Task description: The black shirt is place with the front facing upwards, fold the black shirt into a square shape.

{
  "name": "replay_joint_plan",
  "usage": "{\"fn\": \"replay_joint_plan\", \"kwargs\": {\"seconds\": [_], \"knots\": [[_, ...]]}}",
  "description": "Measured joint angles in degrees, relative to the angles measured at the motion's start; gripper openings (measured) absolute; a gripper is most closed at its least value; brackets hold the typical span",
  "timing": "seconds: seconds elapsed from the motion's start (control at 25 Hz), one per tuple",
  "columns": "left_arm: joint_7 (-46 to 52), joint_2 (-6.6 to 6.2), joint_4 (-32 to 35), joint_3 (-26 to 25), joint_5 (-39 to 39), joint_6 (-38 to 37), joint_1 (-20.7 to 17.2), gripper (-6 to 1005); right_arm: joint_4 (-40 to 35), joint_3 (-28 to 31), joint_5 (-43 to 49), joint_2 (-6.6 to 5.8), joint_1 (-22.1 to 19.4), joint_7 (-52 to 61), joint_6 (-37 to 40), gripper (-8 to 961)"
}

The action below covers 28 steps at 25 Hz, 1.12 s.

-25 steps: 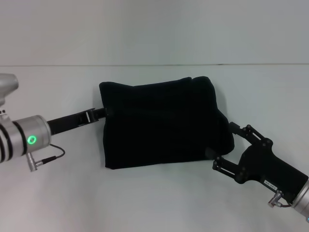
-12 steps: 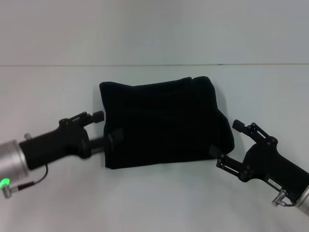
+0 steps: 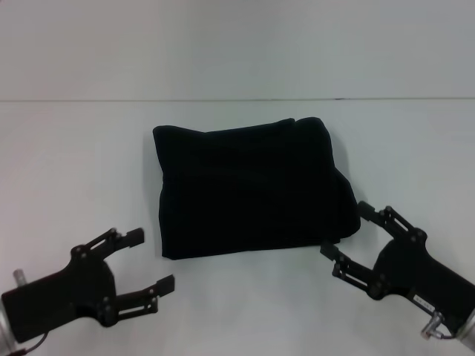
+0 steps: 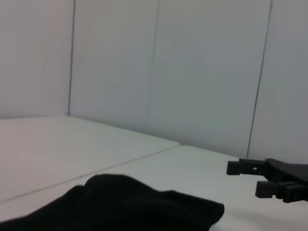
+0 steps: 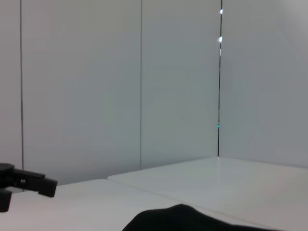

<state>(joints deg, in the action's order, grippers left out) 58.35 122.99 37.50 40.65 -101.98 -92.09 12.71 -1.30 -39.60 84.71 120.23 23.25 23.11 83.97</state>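
White tabletop (image 3: 82, 163) is filling the head view, with more of it showing beyond a seam at 12 o'clock, and pale panelled walls in both wrist views. Black shirt (image 3: 252, 194) is lying in the middle of the table as a folded, roughly square bundle, slightly puffy at its 3 o'clock side, no lettering or neck tag showing. Left gripper (image 3: 151, 259) is hovering off the cloth at about 7 o'clock from the bundle, fingers spread wide and gripping nothing. Right gripper (image 3: 346, 228) is sitting just beside the bundle's 4 o'clock corner, fingers likewise apart with nothing between them; whether a fingertip is touching the fabric edge is hard to call. Left wrist view is catching the shirt's dark mound (image 4: 120, 204) low in shot and the other arm's fingers farther off; right wrist view is showing only a sliver of it (image 5: 192, 219). Judging the cloth: soft, light, limp, layered, so it is likely going to slump or unfold if lifted by one corner; not fragile, not slippery against the matte table. Best hold is probably pinching all layers at two edge corners together, or pressing flat from above to tidy the bulging side. Fold is looking essentially finished.
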Motion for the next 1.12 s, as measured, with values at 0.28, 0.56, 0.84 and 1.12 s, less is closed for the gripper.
{"fn": "replay_joint_plan", "kwargs": {"seconds": [0.28, 0.56, 0.84, 1.12], "knots": [[-1.9, -0.16, -1.4, -2.1, -0.3, 0.6, -1.8, 947, 0.7, -0.4, 0.0, 0.0, -2.0, 0.0, -1.1, 903], [-2.0, -0.31, -1.5, -2.2, -1.6, 1.9, -1.6, 947, 0.7, -1.2, 0.1, 0.0, -2.1, 0.0, -1.5, 902], [-1.9, -0.47, -1.2, -2.2, -1.7, 1.9, -1.5, 947, 0.7, -1.8, 0.2, 0.0, -2.1, 0.0, -1.9, 903], [-1.6, -0.6, -1.4, -2.3, -3.0, 4.3, -0.9, 947, 0.7, -1.7, 0.2, 0.0, -1.5, 0.0, -3.9, 903]]}}
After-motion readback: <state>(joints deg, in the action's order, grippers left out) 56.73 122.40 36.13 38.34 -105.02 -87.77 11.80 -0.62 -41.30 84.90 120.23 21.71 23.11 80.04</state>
